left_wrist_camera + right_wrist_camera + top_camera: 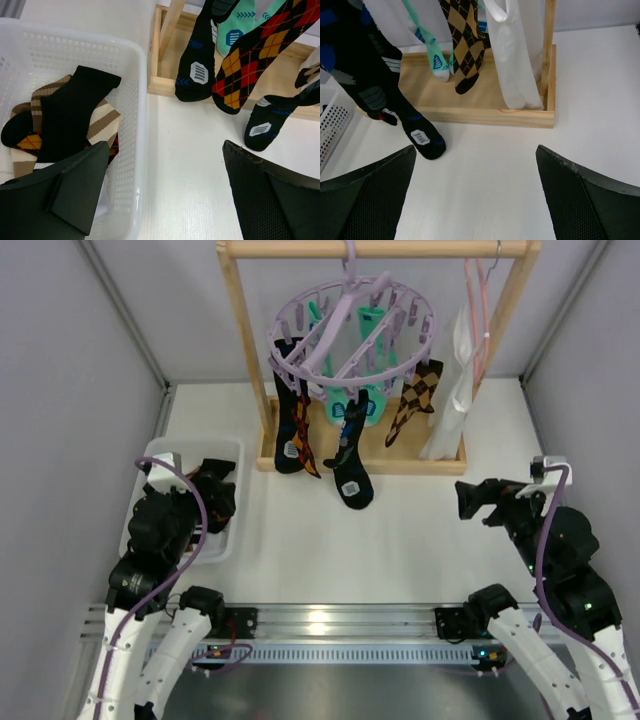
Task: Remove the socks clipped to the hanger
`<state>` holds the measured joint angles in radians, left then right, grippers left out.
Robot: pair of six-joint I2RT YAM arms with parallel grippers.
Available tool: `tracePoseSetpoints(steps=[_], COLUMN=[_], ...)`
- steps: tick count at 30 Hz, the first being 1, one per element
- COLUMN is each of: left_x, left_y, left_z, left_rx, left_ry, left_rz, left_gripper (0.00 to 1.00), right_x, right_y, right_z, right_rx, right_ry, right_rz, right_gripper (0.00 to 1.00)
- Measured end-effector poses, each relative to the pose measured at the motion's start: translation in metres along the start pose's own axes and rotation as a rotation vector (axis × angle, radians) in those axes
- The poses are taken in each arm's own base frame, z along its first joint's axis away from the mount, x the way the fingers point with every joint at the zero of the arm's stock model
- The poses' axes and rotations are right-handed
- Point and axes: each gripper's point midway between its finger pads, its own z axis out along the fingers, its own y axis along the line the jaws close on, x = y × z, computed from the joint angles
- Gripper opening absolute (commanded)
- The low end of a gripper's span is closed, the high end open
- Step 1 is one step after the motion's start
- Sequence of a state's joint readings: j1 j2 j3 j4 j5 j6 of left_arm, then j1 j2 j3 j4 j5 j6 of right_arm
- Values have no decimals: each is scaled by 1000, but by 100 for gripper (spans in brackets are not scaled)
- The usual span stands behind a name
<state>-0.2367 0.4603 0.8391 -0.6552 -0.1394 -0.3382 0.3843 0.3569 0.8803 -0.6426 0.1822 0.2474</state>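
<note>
- Progress looks partial: several socks (70, 120) lie in the white basket (131, 110) directly beneath your left end effector (165, 165).
- At least 4 more hang clipped to the lavender hanger (350, 325), ahead of and above both end effectors, among them an argyle sock (255, 55) and a brown check sock (465, 45).
- Your left end effector is spread wide and holds nothing.
- Your right end effector (475, 165) is equally wide and empty, over the table (495, 145).

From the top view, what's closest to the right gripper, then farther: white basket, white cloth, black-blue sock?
1. White cloth, hanging just behind the right gripper.
2. Black-blue sock, at the middle.
3. White basket, far left.
</note>
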Motion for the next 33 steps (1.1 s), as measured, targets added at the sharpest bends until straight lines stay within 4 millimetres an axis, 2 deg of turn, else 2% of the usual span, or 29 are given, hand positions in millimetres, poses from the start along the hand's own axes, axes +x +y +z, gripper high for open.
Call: tracePoseSetpoints(steps=[5, 8, 12, 16, 21, 26, 30, 33], left_x=[0, 0, 1, 2, 4, 8, 10, 11], left_y=[0, 0, -1, -2, -3, -5, -9, -11], left_z=[0, 0, 0, 0, 1, 4, 5, 5], left_rx=[0, 0, 3, 13, 19, 27, 43, 53], left_ry=[0, 0, 2, 8, 15, 33, 46, 52], left_rz=[0, 0, 0, 1, 3, 7, 11, 12], left_gripper=[98, 98, 98, 98, 98, 98, 98, 98], right_x=[17, 29, 46, 61, 85, 112, 117, 110], right_y=[-4, 2, 38, 76, 102, 124, 147, 163], right_z=[14, 25, 42, 73, 123, 156, 176, 188], right_rx=[24, -14, -217, -409, -528, -629, -722, -785], right_ry=[29, 34, 48, 108, 158, 174, 150, 115], right_rz=[10, 12, 13, 19, 18, -21, -44, -55], right_gripper=[99, 99, 99, 99, 100, 99, 100, 99])
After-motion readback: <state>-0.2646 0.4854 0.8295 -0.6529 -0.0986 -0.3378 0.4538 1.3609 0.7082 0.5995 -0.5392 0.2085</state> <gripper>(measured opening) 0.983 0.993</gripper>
